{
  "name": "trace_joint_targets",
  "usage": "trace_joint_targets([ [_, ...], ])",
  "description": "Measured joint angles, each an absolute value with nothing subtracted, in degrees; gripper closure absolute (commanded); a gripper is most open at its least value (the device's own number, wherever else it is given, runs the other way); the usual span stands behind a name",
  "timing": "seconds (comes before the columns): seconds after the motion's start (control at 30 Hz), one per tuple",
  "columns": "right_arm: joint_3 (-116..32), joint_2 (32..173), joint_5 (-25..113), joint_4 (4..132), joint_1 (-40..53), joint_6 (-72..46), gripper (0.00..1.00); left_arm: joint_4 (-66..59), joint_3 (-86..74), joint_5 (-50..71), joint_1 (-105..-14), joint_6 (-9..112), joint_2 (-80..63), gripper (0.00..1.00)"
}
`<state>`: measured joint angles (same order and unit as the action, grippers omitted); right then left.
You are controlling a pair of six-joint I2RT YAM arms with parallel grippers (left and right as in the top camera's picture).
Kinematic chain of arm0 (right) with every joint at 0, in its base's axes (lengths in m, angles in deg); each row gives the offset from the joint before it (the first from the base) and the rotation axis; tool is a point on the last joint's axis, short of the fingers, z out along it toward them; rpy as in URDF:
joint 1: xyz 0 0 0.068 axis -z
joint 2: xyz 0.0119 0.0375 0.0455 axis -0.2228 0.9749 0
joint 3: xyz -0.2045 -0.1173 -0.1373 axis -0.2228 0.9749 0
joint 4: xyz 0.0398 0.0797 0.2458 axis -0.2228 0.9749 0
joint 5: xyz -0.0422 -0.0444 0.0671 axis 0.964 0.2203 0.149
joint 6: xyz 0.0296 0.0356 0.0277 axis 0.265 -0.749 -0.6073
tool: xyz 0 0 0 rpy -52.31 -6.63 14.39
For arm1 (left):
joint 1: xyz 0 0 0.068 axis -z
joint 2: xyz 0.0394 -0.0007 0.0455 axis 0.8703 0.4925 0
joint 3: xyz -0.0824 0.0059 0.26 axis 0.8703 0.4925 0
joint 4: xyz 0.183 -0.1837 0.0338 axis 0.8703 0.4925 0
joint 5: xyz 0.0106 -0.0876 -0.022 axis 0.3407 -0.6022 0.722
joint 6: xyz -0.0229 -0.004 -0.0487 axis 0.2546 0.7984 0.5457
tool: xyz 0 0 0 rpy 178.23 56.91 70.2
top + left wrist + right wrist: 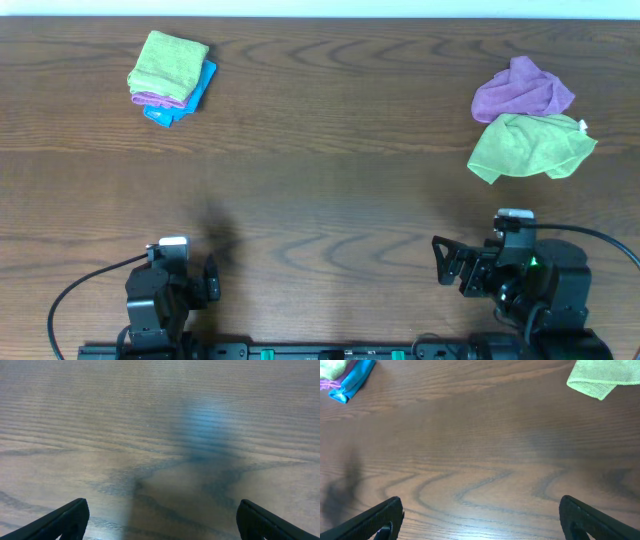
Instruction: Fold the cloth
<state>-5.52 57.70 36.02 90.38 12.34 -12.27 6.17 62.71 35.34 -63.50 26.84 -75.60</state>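
- The wooden table (320, 200) fills all three views, dark brown with a wavy grain.
- The right arm (540, 285) sits low at the near edge on the right side. The left arm (158, 300) sits at the near edge on the left side.
- The loose green cloth (530, 146) lies crumpled and unfolded at the far right of the table, well apart from both arms. One edge of it shows at the top right of the right wrist view.
- The loose purple cloth (522, 90) is bunched in a heap just beyond the green one, touching its far edge.
- The folded stack (172, 78) rests at the far left, well apart from the loose pair. It has a folded green piece on top, a thin purple layer under it and a blue piece at the bottom that pokes out along the near and right sides.
- The right gripper (480, 512) has its two dark fingers spread wide at the lower corners of its wrist view, with only bare wood between them.
- The left gripper (161, 515) is likewise spread wide and holds nothing over bare wood. That view is blurred, and the bluish patch on the grain may be a reflection, though I cannot tell.
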Motion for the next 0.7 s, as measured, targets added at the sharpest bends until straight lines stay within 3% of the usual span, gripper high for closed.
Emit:
trace_joint_targets([
  [0.7,-5.5,57.5,37.4,91.7,12.3,-12.2,0.01,6.2,62.7,35.4,-63.5,27.6,-75.6,0.05],
])
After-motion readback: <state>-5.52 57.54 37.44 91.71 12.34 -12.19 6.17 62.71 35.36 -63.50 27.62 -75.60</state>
